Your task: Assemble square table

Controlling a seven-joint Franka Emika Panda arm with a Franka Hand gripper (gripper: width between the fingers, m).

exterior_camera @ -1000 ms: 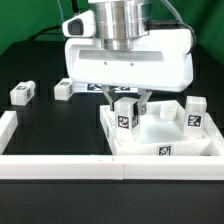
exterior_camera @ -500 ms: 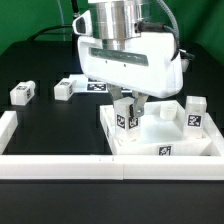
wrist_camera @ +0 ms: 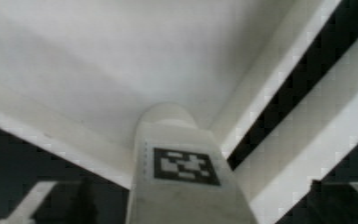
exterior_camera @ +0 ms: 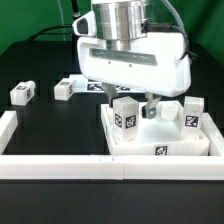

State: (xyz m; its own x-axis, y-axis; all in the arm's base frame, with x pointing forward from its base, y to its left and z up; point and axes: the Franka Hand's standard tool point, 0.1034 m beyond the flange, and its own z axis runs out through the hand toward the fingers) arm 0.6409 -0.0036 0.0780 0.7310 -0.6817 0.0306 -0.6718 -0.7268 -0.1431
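The arm ends in a shiny silver metal cylinder [exterior_camera: 125, 18] with fine rings around it. Under it, the two-finger gripper [exterior_camera: 132, 105] has a wide white plastic housing [exterior_camera: 140, 64], box-like with rounded corners, and a grey band [exterior_camera: 110, 50] goes across its front. Two short grey fingers [exterior_camera: 151, 100] come out from below the housing. Thin black cables [exterior_camera: 76, 9] run behind the cylinder. In the wrist view the fingertips [wrist_camera: 30, 203] look grey and blurred.

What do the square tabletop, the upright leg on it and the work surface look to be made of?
Tabletop: seemingly white plastic, smooth and matte, with a moulded raised rim. Upright leg: same white plastic look, with a printed black-and-white tag on its face. Work surface: black, dull, no glare; perhaps cloth or matte board, unclear.
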